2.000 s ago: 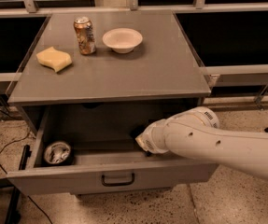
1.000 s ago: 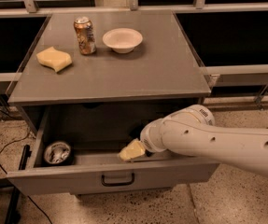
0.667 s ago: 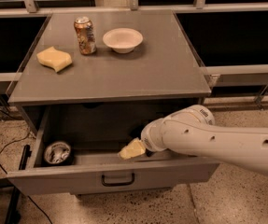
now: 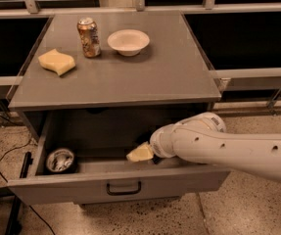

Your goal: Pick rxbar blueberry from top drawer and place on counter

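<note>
The top drawer [image 4: 57,192] stands pulled open below the counter [image 4: 130,77], with a dark pull handle [image 4: 124,188] at the centre of its front. My white arm [image 4: 228,146] reaches in from the right. My gripper [image 4: 140,153] is inside the drawer, right of centre and low near the floor, with its pale yellow tip pointing left. The rxbar blueberry is hidden; no navy wrapper shows in the drawer.
A round dark tin with silvery contents [image 4: 60,160] sits in the drawer's left corner. On the counter stand a can [image 4: 89,37], a white bowl [image 4: 128,41] and a yellow sponge [image 4: 57,62]. Metal rails run behind and to both sides. Dark cables lie on the floor at left.
Two seconds ago the gripper was tucked behind the arm's end; since then its yellow tip has swung out to the left inside the drawer. Little movement in the last second.
</note>
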You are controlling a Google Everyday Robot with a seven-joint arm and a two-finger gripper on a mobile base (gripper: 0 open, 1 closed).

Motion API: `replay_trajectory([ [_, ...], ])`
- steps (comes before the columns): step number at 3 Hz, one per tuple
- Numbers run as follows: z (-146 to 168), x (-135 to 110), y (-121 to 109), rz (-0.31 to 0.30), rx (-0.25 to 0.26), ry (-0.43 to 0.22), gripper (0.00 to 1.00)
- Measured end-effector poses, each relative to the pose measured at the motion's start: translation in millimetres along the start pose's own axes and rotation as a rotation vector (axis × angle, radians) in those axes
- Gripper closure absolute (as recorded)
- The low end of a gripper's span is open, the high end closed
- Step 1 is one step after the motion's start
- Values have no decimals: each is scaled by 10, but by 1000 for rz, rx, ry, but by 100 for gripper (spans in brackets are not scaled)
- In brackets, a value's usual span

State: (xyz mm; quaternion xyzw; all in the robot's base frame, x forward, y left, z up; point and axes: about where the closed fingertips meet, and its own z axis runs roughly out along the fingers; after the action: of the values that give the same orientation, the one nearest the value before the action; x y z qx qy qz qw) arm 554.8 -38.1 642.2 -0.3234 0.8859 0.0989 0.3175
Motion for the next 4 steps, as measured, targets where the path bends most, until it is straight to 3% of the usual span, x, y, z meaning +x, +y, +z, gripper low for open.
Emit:
replay_trajectory([
  [1,39,23,-53,7,13,-12,18],
  [3,77,105,-156,-6,37,-35,18],
  [4,90,142,-200,-19,46,-41,25],
])
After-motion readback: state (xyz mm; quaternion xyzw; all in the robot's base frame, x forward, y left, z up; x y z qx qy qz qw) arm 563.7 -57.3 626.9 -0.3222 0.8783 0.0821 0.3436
